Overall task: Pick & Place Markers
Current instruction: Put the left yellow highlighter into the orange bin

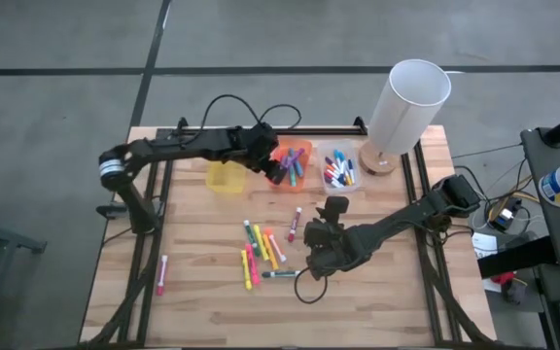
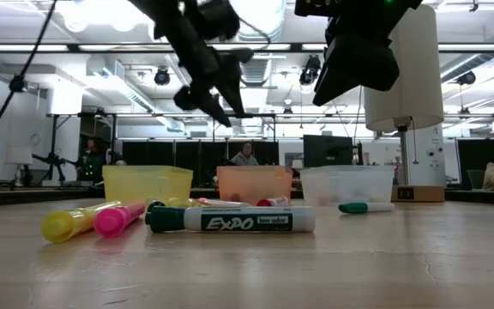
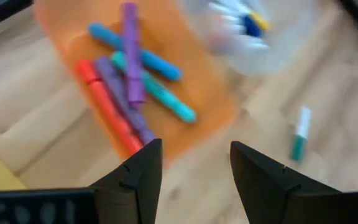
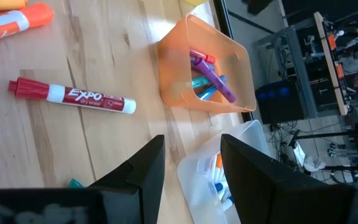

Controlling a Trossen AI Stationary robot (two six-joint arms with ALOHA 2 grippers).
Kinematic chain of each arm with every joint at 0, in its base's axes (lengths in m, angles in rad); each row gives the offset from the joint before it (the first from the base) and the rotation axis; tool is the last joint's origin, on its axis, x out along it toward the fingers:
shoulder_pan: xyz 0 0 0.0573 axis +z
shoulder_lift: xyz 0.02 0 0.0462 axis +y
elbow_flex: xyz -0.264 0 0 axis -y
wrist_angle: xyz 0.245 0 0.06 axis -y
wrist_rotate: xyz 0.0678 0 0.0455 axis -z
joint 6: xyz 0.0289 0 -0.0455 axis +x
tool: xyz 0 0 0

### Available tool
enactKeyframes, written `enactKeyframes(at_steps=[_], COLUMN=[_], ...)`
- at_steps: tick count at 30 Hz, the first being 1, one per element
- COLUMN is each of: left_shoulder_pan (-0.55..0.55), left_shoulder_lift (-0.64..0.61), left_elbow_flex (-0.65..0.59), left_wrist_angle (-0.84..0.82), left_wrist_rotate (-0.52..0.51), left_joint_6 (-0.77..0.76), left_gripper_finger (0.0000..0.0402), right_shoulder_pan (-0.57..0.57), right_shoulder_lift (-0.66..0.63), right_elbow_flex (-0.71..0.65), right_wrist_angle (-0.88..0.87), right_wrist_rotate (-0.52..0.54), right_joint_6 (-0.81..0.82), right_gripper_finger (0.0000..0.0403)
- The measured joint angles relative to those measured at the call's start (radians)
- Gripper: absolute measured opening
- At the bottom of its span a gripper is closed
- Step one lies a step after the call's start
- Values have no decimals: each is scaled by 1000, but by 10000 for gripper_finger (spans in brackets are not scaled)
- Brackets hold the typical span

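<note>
Several markers (image 1: 261,255) lie loose on the wooden table, among them a red one (image 4: 73,96), a green one (image 2: 230,221) and a pink one (image 1: 161,275) off to the left. More markers (image 3: 129,81) lie in the orange bin (image 1: 295,160). My left gripper (image 3: 194,152) hangs open over that bin's near edge (image 1: 280,167), nothing between its fingers. My right gripper (image 4: 191,146) stands open above the table (image 1: 319,238), right of the loose cluster, also empty.
A yellow bin (image 1: 227,177) stands left of the orange one, a clear bin (image 1: 340,170) with markers right of it. A tall white cylinder (image 1: 406,102) rises at the far right corner. Bare wood lies along the table's near edge (image 1: 261,321).
</note>
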Motion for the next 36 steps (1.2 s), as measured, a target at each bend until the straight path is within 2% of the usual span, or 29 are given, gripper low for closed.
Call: enactKeyframes(at_steps=[11, 24, 36], left_shoulder_pan=[-188, -399, -490], left_shoulder_lift=[-43, -43, -43], left_elbow_flex=[-6, -88, -223], left_wrist_angle=[-173, -185, -173], left_wrist_rotate=[-5, -5, -6], left_joint_6=[-90, -169, -267], left_gripper_finger=[181, 181, 181], right_shoulder_pan=[0, 0, 0], right_shoulder_lift=[0, 0, 0], right_elbow_flex=[0, 0, 0], right_wrist_angle=[0, 0, 3], right_wrist_rotate=[0, 0, 0], right_joint_6=[0, 0, 0], right_gripper_finger=[150, 150, 150])
